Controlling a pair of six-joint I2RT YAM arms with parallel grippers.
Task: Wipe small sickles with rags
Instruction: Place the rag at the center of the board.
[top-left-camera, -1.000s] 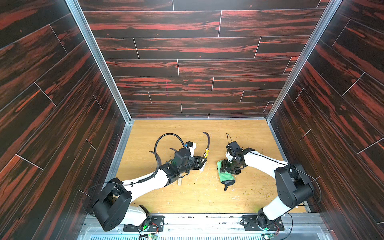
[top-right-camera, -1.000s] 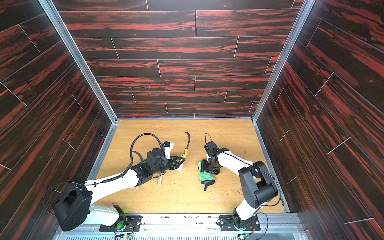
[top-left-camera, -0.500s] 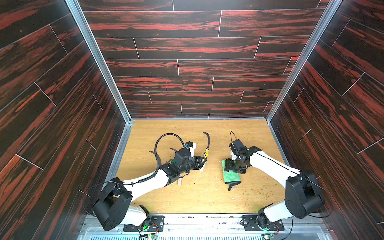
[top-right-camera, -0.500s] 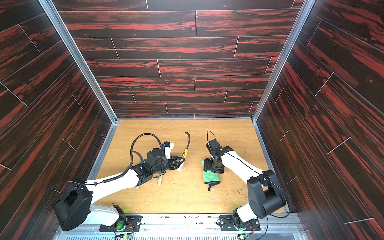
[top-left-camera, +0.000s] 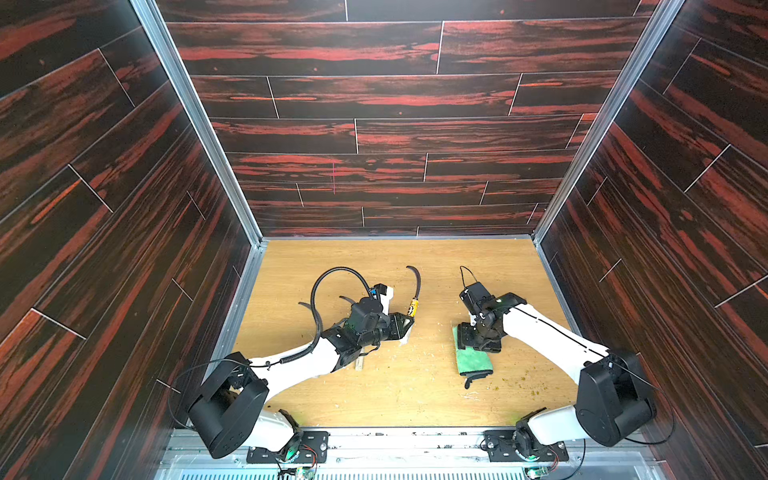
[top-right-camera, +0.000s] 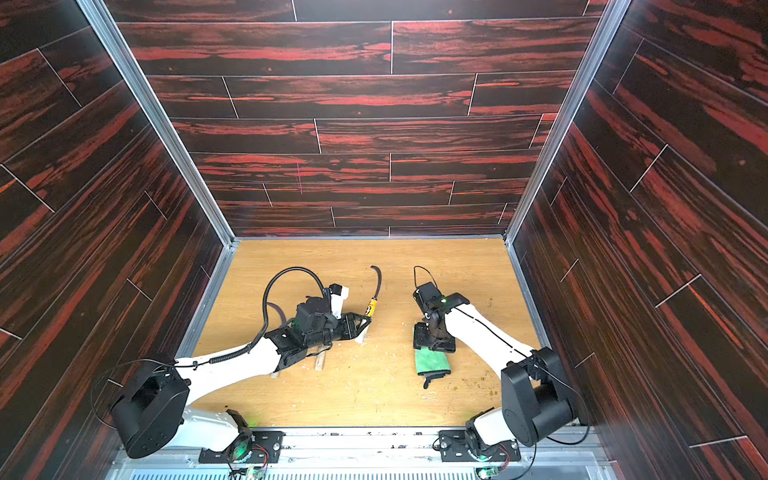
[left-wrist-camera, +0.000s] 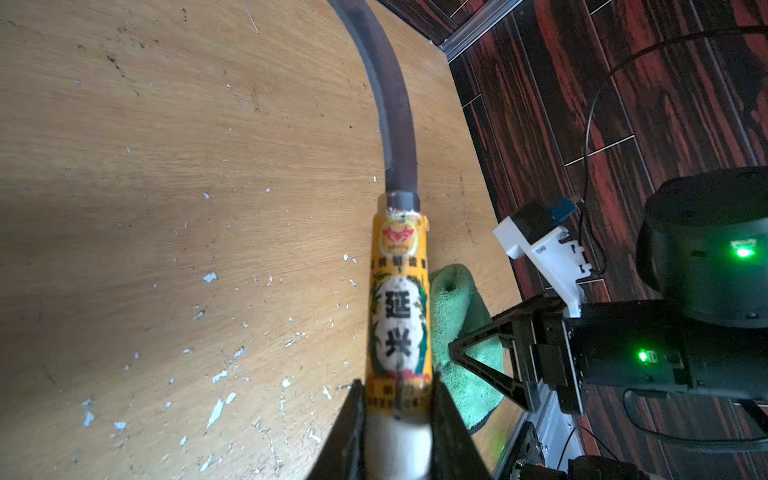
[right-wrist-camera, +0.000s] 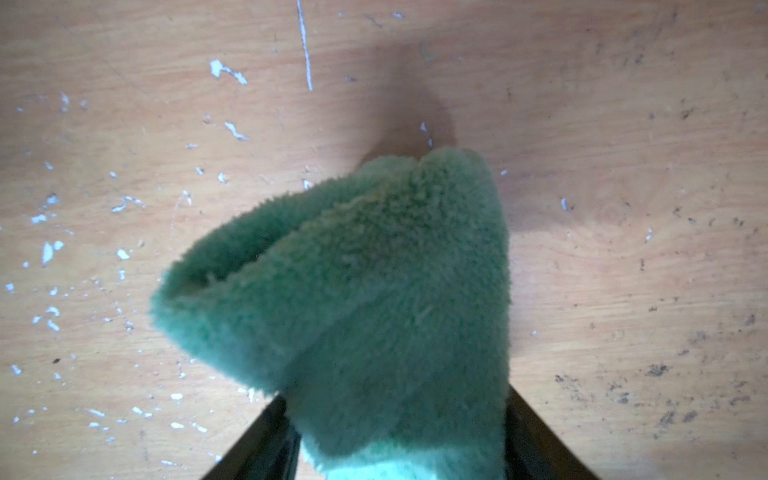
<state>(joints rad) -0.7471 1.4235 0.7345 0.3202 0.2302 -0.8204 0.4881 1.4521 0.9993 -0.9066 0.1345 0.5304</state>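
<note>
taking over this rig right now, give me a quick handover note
Left gripper: shut on the handle of the labelled sickle, blade pointing toward the far wall.
Right gripper: closed on the far end of the green rag, which bunches up between its fingers; the rest lies on the table.
Two other sickles lie partly hidden under the left arm.
Done: sickle and rag both gripped. Rag and blade are apart; whether any sickle is already wiped cannot be told.
Left: bring rag to the held blade, wipe, then likely the others.

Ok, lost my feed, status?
Left gripper shut on sickle handle. Right gripper pinching rag end. Only flecks between them.
</note>
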